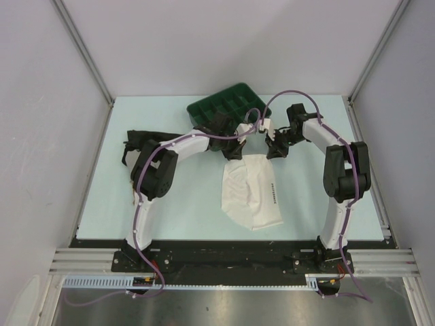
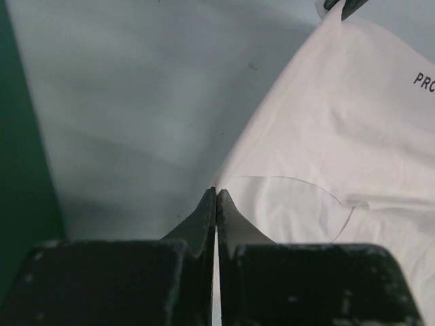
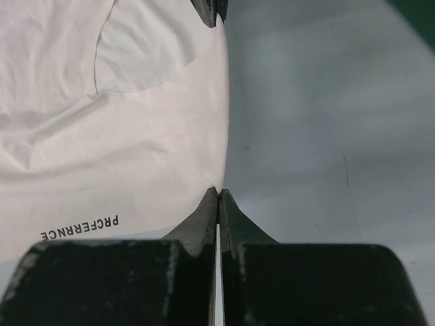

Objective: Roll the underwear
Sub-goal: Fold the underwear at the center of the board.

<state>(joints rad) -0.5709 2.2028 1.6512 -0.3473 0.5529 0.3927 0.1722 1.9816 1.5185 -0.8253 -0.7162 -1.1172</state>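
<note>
Pale blue-green table [image 1: 177, 204] sits between grey walls. Both arms arch inward with elbows high and wrists dipped to the 12 o'clock edge of the underwear [image 1: 253, 193], which lies flat near the table's centre. The left gripper [image 2: 216, 193] and right gripper [image 3: 218, 191] each pinch that edge, jaws pressed together. At 9 o'clock the left arm hides most of a black garment [image 1: 136, 139]. The left wrist view cuts off the garment's printed lettering.

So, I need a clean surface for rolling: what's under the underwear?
Only pale table shows around the underwear; whatever lies beneath the fabric is covered. The left pincer and right pincer are closed on its far corners.
</note>
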